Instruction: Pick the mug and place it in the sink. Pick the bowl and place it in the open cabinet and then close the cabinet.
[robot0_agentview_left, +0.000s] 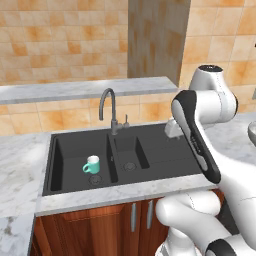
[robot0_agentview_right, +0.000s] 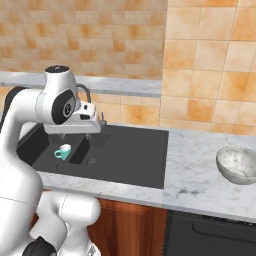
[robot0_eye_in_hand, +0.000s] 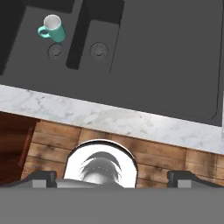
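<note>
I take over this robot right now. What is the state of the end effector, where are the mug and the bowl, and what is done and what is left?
End effector: open, holds nothing, raised above the sink's drainboard side.
Mug: upright in the larger basin of the sink, next to the drain. This step looks done.
Bowl: on the marble counter to the right of the sink, not yet touched.
Cabinet: I cannot place it from these views.
Left to do: pick the bowl, put it in the open cabinet, close the door.
</note>
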